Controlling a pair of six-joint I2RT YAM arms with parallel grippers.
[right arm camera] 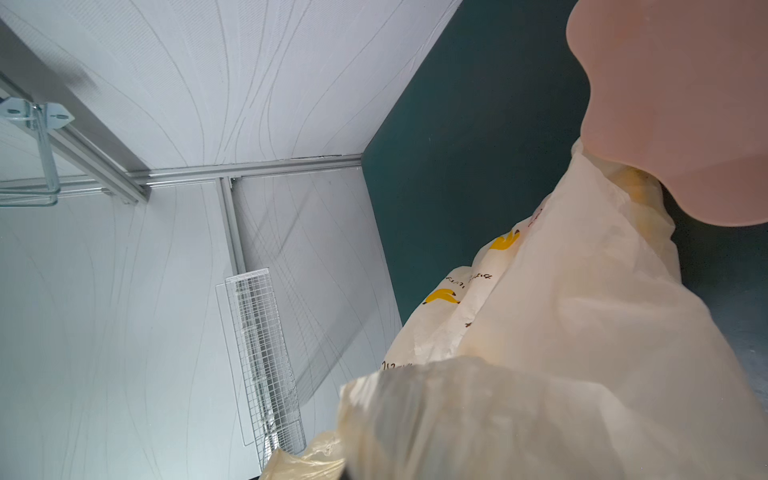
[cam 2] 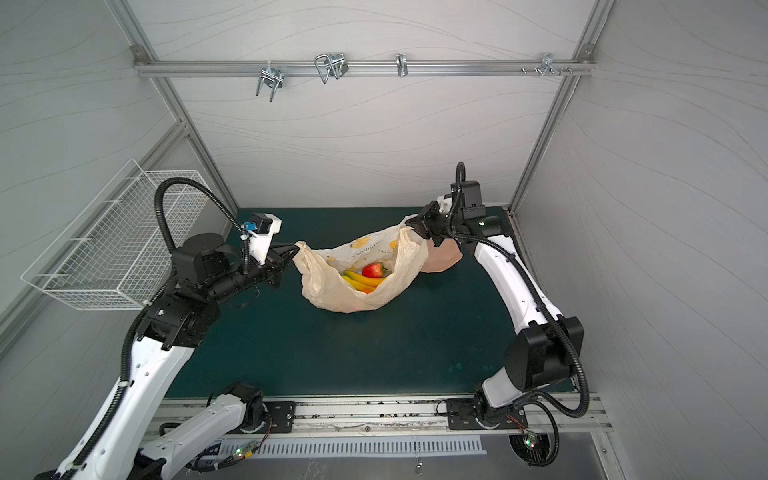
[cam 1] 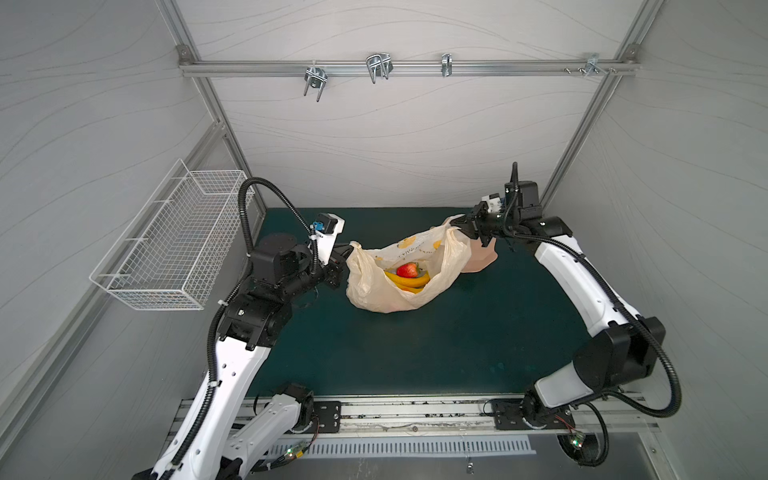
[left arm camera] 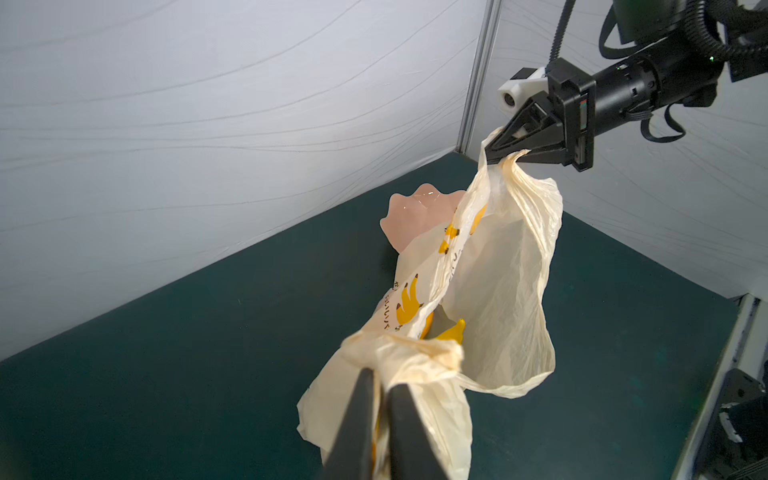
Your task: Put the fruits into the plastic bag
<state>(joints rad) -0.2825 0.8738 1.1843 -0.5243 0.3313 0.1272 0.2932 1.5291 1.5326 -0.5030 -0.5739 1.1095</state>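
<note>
A white wire basket (cam 1: pixel 166 245) of thin grid mesh hangs on the left wall; next, the left gripper (left arm camera: pixel 380 378) has its two flat dark fingers (left arm camera: pixel 357 415) nearly together, pinching a bunched handle of the plastic bag (cam 1: pixel 374 291); the bag is thin, crinkly, cream-coloured film printed with yellow banana bunches and dark lettering; it is slung between both grippers, its belly resting mid-table on the dark green mat (cam 1: pixel 415 353), its mouth gaping upward; inside lie a curved yellow banana (cam 1: pixel 409 281) and a red strawberry (cam 1: pixel 408 270) with a green top, touching; an orange patch beneath them is too covered to identify; the right gripper (left arm camera: pixel 498 151) clamps the other handle, held lower; beside it a glossy, wavy-edged pink dish (cam 1: pixel 482 259) is half hidden by bag and gripper; blurred plastic fills much of the right wrist view.
</note>
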